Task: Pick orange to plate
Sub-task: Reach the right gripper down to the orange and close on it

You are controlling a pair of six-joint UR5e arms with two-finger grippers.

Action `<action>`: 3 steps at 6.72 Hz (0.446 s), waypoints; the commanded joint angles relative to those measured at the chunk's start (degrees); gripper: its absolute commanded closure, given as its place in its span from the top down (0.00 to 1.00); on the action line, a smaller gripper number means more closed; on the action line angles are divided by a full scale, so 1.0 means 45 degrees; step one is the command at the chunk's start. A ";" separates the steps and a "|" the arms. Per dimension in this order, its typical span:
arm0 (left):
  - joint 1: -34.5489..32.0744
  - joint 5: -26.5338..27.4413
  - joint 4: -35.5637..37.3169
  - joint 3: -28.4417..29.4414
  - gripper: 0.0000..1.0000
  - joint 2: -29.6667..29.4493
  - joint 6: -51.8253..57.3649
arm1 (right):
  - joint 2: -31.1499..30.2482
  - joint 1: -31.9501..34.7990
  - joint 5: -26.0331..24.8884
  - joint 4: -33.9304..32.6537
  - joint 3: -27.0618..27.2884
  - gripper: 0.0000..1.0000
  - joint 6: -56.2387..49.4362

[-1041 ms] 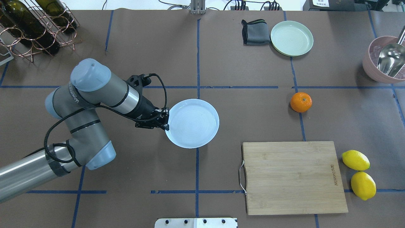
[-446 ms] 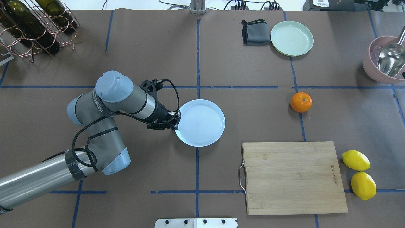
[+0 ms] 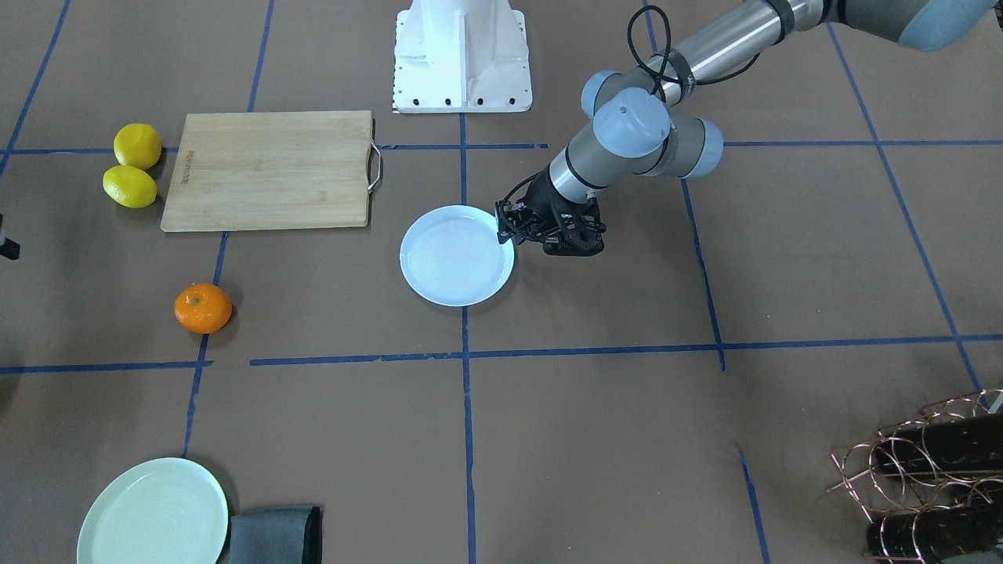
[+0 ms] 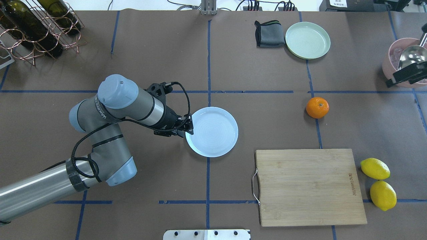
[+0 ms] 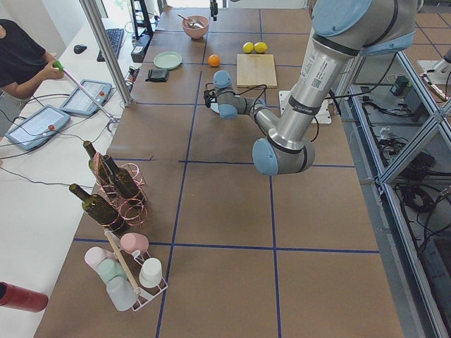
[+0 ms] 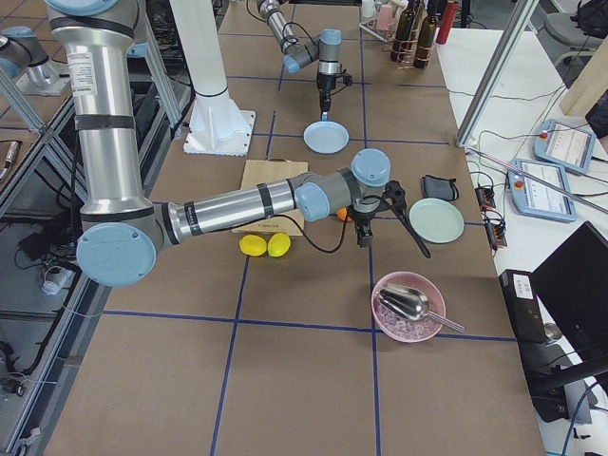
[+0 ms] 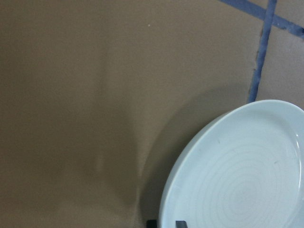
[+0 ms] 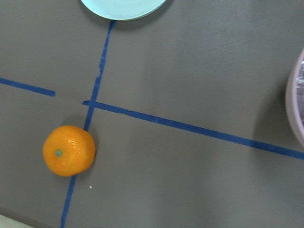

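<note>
The orange (image 4: 317, 107) lies on a blue tape line right of centre, alone and untouched; it also shows low left in the right wrist view (image 8: 69, 150). The pale blue-white plate (image 4: 213, 131) rests flat at the table's middle. My left gripper (image 4: 188, 128) is opening on the plate's left rim, and the rim (image 7: 190, 190) runs between the fingertips at the bottom of the left wrist view. A black part of my right gripper (image 4: 402, 77) pokes in at the right edge, high over the table beyond the orange. Its fingers are not visible clearly.
A wooden cutting board (image 4: 308, 186) lies near the front right, with two lemons (image 4: 375, 168) beside it. At the back are a mint-green plate (image 4: 307, 40) and a grey cloth (image 4: 268, 33). A pink bowl (image 4: 387, 71) holding a metal scoop stands far right; a wine rack (image 4: 36, 26) stands far left.
My left gripper moved right with the plate in its grip, mostly early on, then slowed. A black part of the right gripper came into view at the right edge.
</note>
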 commanded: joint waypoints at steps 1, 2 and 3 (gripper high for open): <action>-0.0079 0.0031 -0.0044 -0.0533 0.98 0.0087 -0.0067 | 0.0291 -0.2827 -0.2269 0.0625 0.1119 1.00 0.4378; -0.0079 0.0032 -0.0044 -0.0824 0.99 0.0378 -0.0067 | 0.0912 -0.4002 -0.3505 0.0625 0.1048 1.00 0.6003; -0.0079 0.0070 -0.0044 -0.0924 0.99 0.0419 -0.0087 | 0.0976 -0.4999 -0.5373 0.0644 0.1047 1.00 0.6870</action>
